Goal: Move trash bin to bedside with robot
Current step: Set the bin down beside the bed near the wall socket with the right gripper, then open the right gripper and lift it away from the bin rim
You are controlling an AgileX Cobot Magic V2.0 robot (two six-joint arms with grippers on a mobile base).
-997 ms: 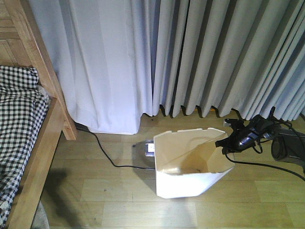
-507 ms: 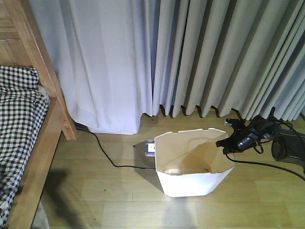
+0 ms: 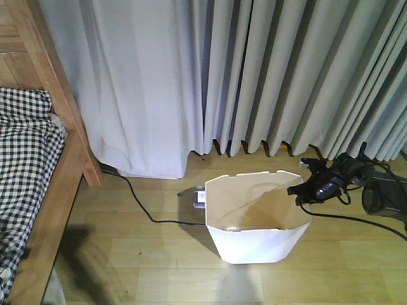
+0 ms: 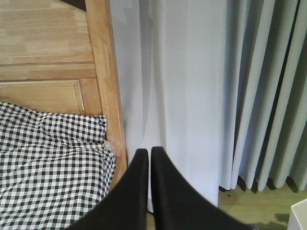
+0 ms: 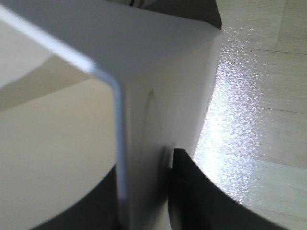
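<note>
The white faceted trash bin (image 3: 254,244) stands on the wooden floor right of centre, with its cream inside showing. My right gripper (image 3: 299,190) is shut on its right rim. In the right wrist view the bin wall (image 5: 158,96) sits between the black fingers (image 5: 192,191) of that gripper (image 5: 144,167). The light wooden bed frame (image 3: 57,190) with checked bedding (image 3: 25,146) is at the far left, well apart from the bin. My left gripper (image 4: 146,151) is shut and empty, and points at the white curtain just right of the bed frame post (image 4: 103,72).
Grey curtains (image 3: 254,76) hang along the back wall. A black cable (image 3: 143,210) runs across the floor to a white socket block (image 3: 198,197) behind the bin. A black device (image 3: 385,197) sits at the right edge. Bare floor lies between the bed and the bin.
The bin was tilted towards the camera and now stands more upright, with its base shifted slightly right. The right gripper keeps its hold on the rim.
</note>
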